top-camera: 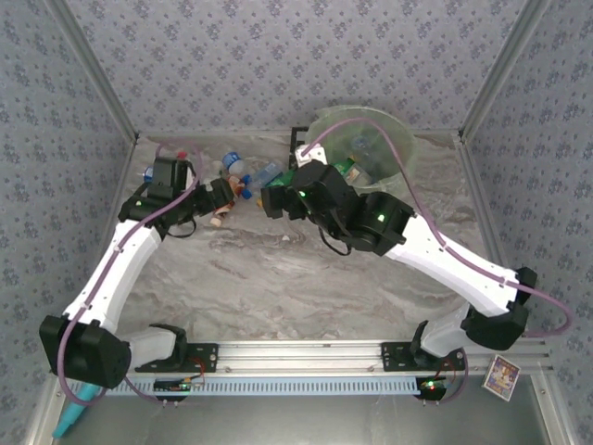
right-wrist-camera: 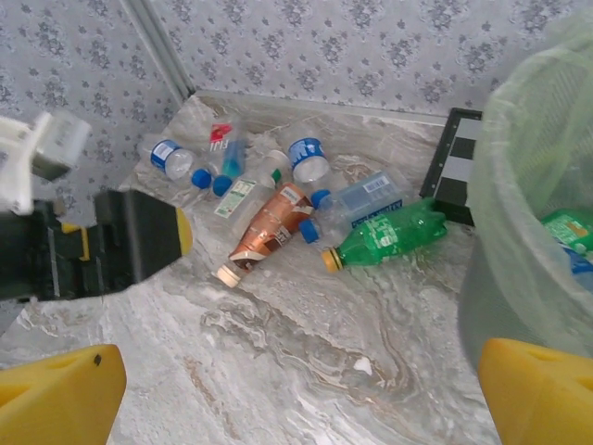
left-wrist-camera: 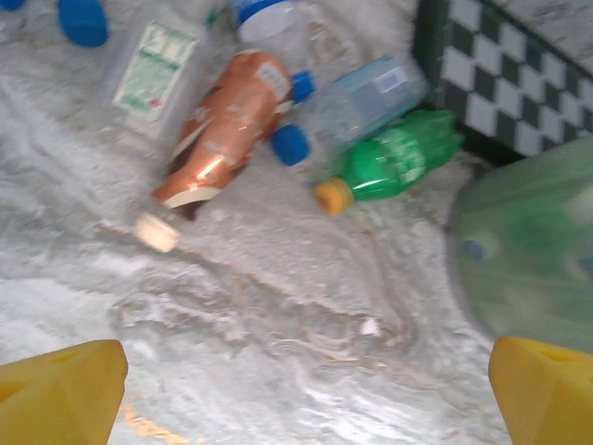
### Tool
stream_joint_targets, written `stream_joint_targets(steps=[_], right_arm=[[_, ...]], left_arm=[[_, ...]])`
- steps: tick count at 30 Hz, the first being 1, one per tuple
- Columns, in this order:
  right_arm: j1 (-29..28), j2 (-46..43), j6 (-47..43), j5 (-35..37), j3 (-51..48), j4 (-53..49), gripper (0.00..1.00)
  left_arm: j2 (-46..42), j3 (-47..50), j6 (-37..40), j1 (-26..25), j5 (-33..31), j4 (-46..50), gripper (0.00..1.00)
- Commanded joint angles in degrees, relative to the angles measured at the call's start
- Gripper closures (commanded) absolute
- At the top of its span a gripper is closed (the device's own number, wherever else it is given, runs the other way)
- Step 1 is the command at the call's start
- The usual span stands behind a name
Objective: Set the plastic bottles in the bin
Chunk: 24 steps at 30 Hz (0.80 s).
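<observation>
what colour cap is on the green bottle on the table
Orange cap on the green bottle; clearest in the left wrist view.

Bolted side by side at the near edge. Bent wide at the elbows, then slanted inward: white-shelled left arm, white-shelled right arm. Facing each other tip to tip, near but apart: left black two-finger gripper, right black two-finger gripper. Spread wide on both, yellow fingertips far apart, clasping nothing.

Plastic bottles lie jumbled on their sides beside the green-lined bin.
</observation>
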<state>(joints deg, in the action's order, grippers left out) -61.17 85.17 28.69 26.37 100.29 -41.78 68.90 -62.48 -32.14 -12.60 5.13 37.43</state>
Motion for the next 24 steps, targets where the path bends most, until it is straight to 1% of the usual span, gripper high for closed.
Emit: stream_joint_targets(steps=[1, 5, 9, 13, 17, 21, 24], right_arm=[[-0.3, 2.8, -1.9, -2.2, 4.9, -1.7, 0.01], [-0.5, 5.5, -3.8, -2.8, 9.3, -5.7, 0.01], [-0.5, 5.2, -4.5, -2.3, 9.3, -6.9, 0.0], [-0.4, 3.6, -4.9, -2.0, 7.5, -8.5, 0.01], [0.7, 1.4, -5.0, -1.4, 5.0, -8.1, 0.0], [1.8, -0.9, -5.0, -0.8, 2.5, -7.2, 0.0], [2.7, -2.5, -4.9, -0.7, 0.5, -6.7, 0.0]], left_arm=[[1.6, 2.7, 3.6, 1.4, 0.8, -3.3, 0.0], [6.9, 3.9, 4.5, 3.0, 1.1, -5.7, 0.0], [14.8, 2.5, 5.1, 3.8, 1.0, -7.4, 0.02], [22.0, -0.8, 4.2, 4.0, 1.6, -8.5, 0.05], [26.9, -3.2, 3.7, 4.1, 1.8, -10.9, 0.06], [32.9, -7.4, 6.2, 4.1, 1.2, -10.3, 0.09], [35.0, -8.7, 8.2, 4.1, 0.8, -11.0, 0.09]])
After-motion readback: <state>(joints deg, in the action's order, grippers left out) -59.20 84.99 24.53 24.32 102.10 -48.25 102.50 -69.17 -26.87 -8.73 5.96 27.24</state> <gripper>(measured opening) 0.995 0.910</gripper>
